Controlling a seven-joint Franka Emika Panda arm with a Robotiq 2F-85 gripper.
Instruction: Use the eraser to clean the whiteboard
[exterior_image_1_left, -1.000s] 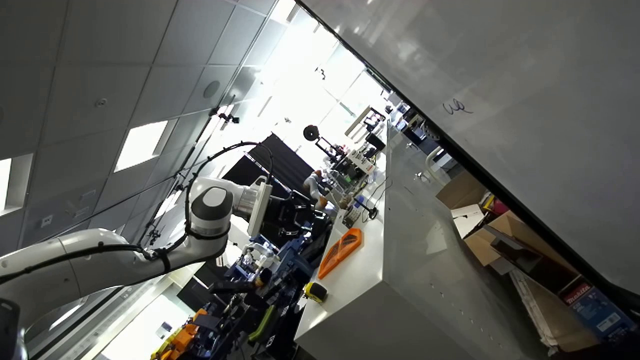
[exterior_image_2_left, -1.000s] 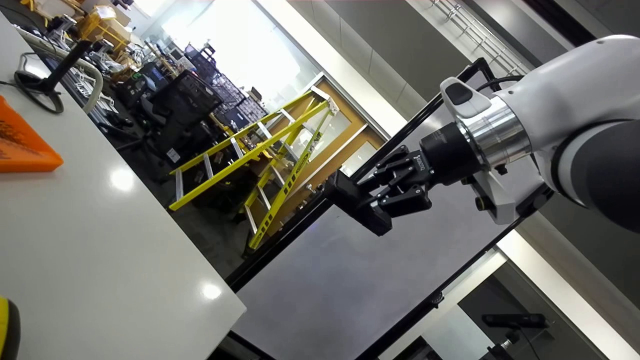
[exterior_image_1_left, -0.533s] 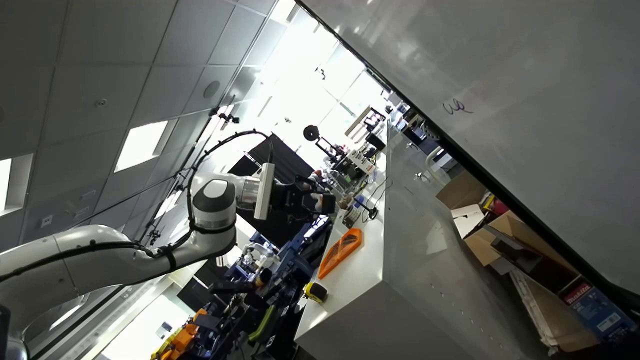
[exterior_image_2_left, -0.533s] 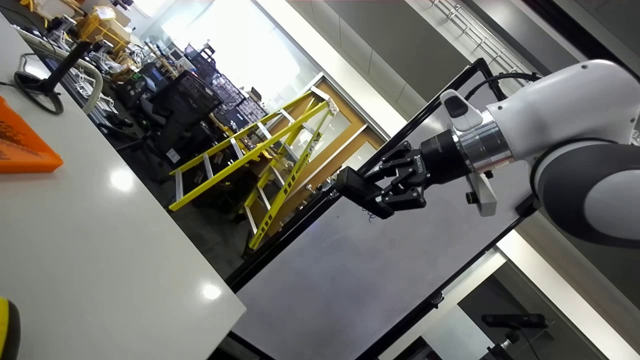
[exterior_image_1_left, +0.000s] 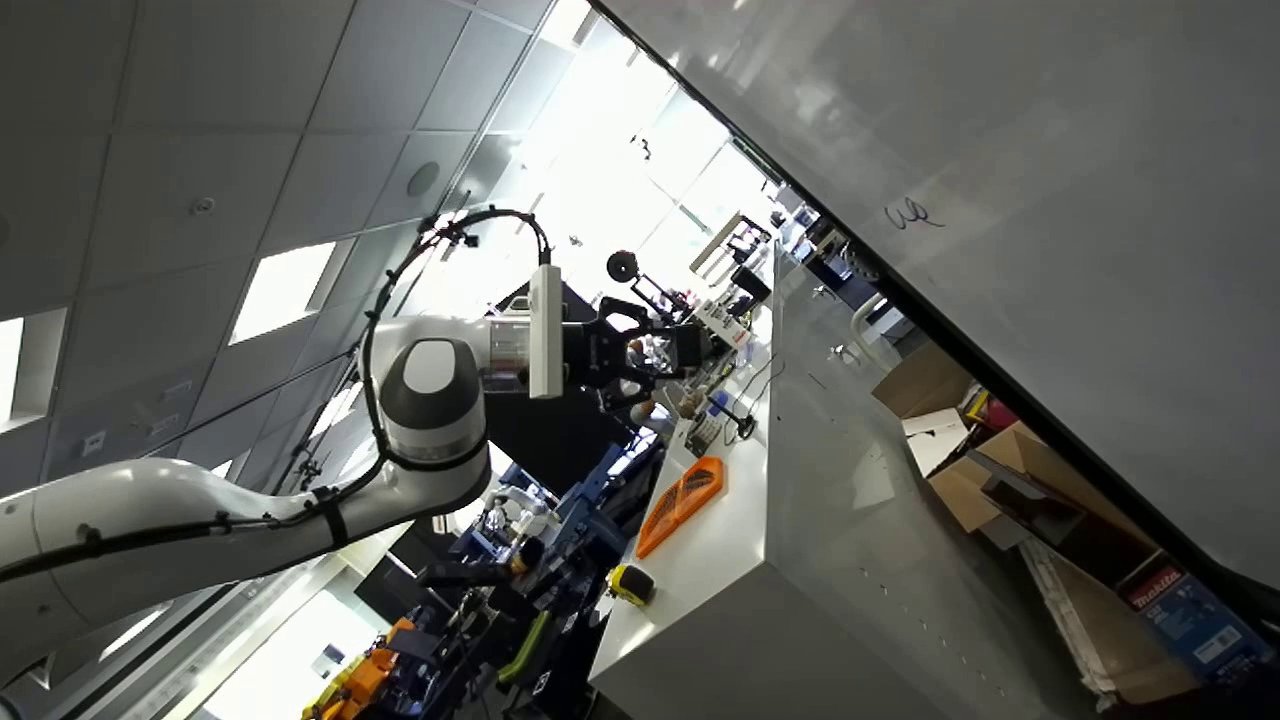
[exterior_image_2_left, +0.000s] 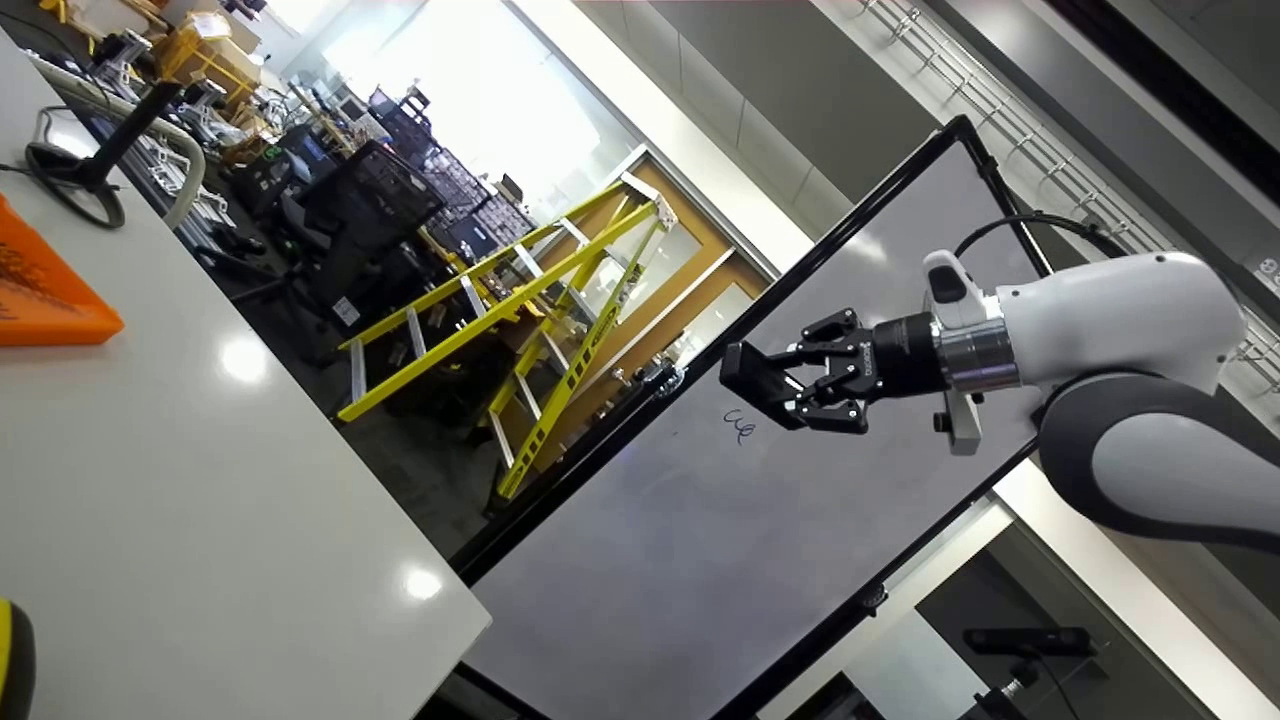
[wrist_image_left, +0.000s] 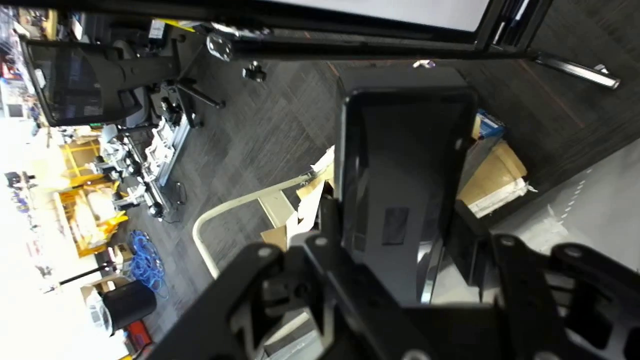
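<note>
The whiteboard (exterior_image_1_left: 1050, 330) is a large pale grey panel with a black frame, seen in both exterior views (exterior_image_2_left: 700, 560). A small dark scribble (exterior_image_1_left: 912, 213) is on it; it also shows in an exterior view (exterior_image_2_left: 738, 427). My gripper (exterior_image_2_left: 795, 383) is shut on the eraser (exterior_image_2_left: 755, 384), a black block, held in the air apart from the board. In the wrist view the eraser (wrist_image_left: 400, 150) stands lengthwise between the fingers (wrist_image_left: 400, 227). The lower edge of the whiteboard (wrist_image_left: 425, 9) shows at the top there.
A white counter (exterior_image_2_left: 250, 480) lies below, with an orange tray (exterior_image_1_left: 680, 507), a yellow-black tape measure (exterior_image_1_left: 632, 584) and a black stand (exterior_image_2_left: 100, 165) on it. Cardboard boxes (exterior_image_1_left: 1060, 490) stand on the floor between counter and board. A yellow ladder (exterior_image_2_left: 520, 300) stands beside the board.
My gripper has risen and moved toward the board side with the eraser in an exterior view. In an exterior view it has shifted right, uncovering the scribble. The eraser stays held.
</note>
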